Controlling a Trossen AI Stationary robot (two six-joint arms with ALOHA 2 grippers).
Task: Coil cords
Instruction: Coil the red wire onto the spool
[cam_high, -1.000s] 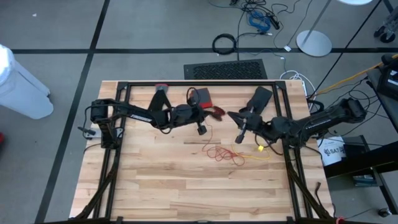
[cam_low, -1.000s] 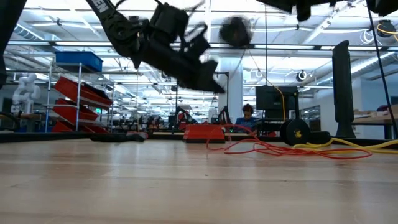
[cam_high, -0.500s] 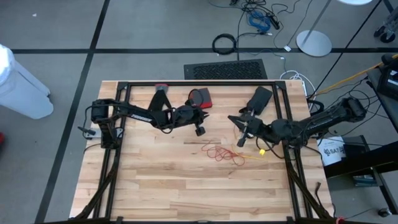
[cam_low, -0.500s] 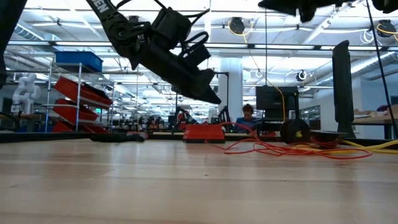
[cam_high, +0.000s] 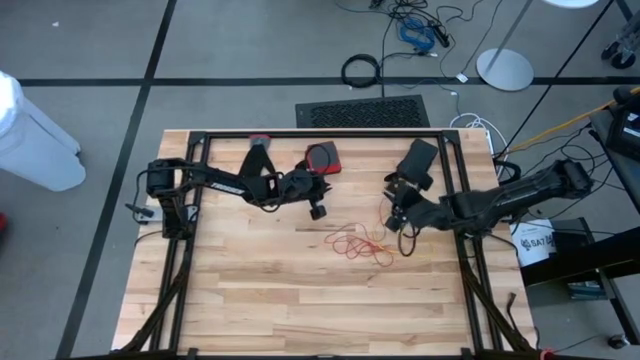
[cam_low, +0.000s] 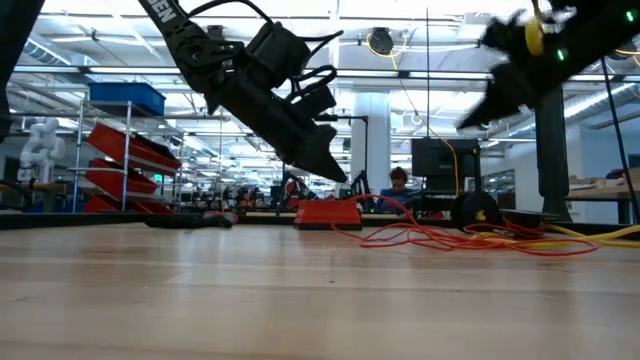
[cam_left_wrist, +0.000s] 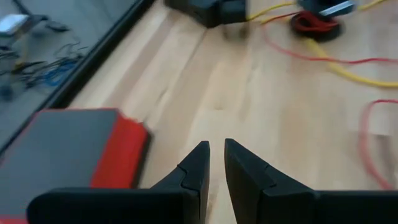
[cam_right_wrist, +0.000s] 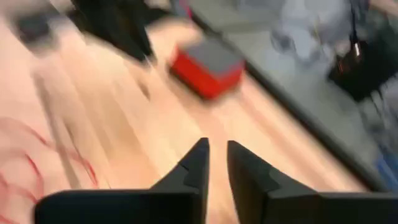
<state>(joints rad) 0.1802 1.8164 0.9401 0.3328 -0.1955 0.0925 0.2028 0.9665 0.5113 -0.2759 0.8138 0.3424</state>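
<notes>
- Above the table's far half: left gripper (cam_high: 317, 208) hovering beside red box (cam_high: 323, 158), fingers slightly parted, gripping nothing.
- Right gripper (cam_high: 397, 214) hanging near red cord (cam_high: 362, 244), narrowly parted, empty.

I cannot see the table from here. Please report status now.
Left tool and right tool: both empty, narrow gap between fingers, above the table. Red cord loose, not coiled. Red box near left tool.
</notes>
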